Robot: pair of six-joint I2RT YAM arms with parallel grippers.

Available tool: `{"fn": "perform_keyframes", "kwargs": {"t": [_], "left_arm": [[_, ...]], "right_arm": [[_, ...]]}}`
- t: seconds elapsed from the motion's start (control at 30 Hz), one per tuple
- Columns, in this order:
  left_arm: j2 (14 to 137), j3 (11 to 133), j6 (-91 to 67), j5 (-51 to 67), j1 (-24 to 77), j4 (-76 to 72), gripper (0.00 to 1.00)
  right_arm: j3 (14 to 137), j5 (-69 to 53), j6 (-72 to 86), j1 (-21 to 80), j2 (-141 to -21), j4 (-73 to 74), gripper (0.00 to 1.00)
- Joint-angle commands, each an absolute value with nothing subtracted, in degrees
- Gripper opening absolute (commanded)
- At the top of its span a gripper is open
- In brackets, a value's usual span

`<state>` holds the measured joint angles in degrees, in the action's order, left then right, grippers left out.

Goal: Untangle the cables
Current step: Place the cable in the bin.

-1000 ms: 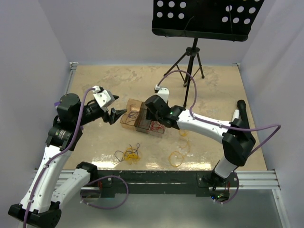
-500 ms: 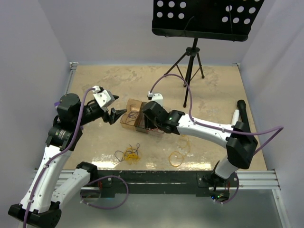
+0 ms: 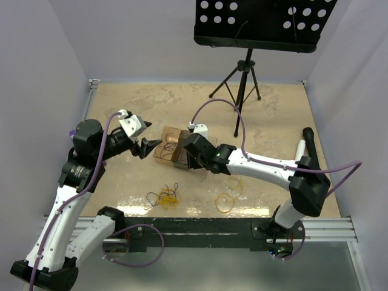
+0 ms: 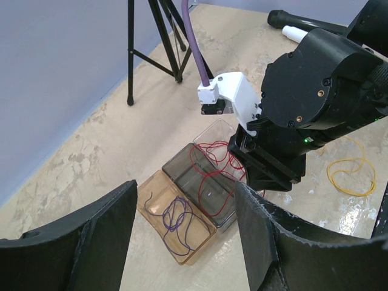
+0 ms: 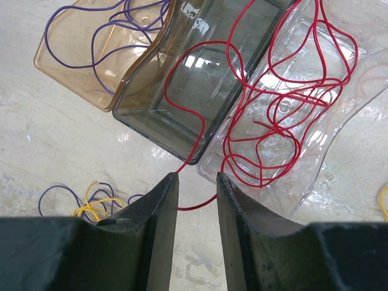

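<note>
Near edge of the tabletop (image 3: 273, 109): tangled cables (image 3: 163, 197), yellow and purple. Only the right wrist view shows the red cable (image 5: 267, 115) trailing nearward out of the grey tray (image 5: 318, 167), its loop crossing between the fingers of the narrowly parted right tool (image 5: 196, 179). Left tool (image 4: 185, 188) gapes wide, empty, left of the trays.

Right gripper (image 5: 197, 179), jaws narrowly parted, hangs over a red cable (image 5: 195, 208) draped from the grey tray (image 5: 212, 91) onto the table (image 5: 48, 151) — possibly untouched — the amber tray (image 5: 79, 85) holding a purple cable (image 5: 97, 59), the clear tray (image 5: 339, 139) more red loops (image 5: 282, 112).

amber tray (image 5: 85, 54), clear tray (image 5: 339, 139), red cables (image 5: 276, 112) | cut by top edge
</note>
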<state>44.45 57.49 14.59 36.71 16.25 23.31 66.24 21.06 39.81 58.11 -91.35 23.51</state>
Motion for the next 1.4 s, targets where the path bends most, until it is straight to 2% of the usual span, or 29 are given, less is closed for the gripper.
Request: {"fn": "perform_keyframes", "kwargs": {"t": [0.0, 0.27, 0.3, 0.43, 0.53, 0.9, 1.37], "left_arm": [[44.21, 58.8, 15.29, 36.56, 16.35, 22.15, 0.7], [43.86, 58.71, 15.91, 35.86, 16.35, 22.76, 0.7], [43.86, 58.88, 16.17, 35.69, 16.35, 22.94, 0.7], [43.59, 58.45, 16.35, 35.77, 16.35, 22.94, 0.7], [43.59, 58.1, 16.0, 36.3, 16.35, 22.5, 0.7], [43.51, 58.53, 16.17, 35.77, 16.35, 22.85, 0.7], [43.24, 58.54, 16.26, 35.51, 16.35, 23.03, 0.7]], "right_arm": [[66.18, 19.95, 39.46, 58.36, -90.96, 21.01, 0.35], [66.01, 19.25, 40.87, 58.36, -92.2, 19.86, 0.24], [65.83, 19.6, 41.04, 58.36, -91.94, 20.56, 0.25], [63.46, 21.27, 42.88, 58.36, -88.17, 21.79, 0.44], [61.71, 21.53, 44.99, 58.36, -85.26, 22.06, 0.5], [51.34, 14.51, 57.47, 58.45, -80.95, 9.51, 0.51], [52.03, 14.15, 64.34, 58.36, -84.81, 3.87, 0.48]]}}
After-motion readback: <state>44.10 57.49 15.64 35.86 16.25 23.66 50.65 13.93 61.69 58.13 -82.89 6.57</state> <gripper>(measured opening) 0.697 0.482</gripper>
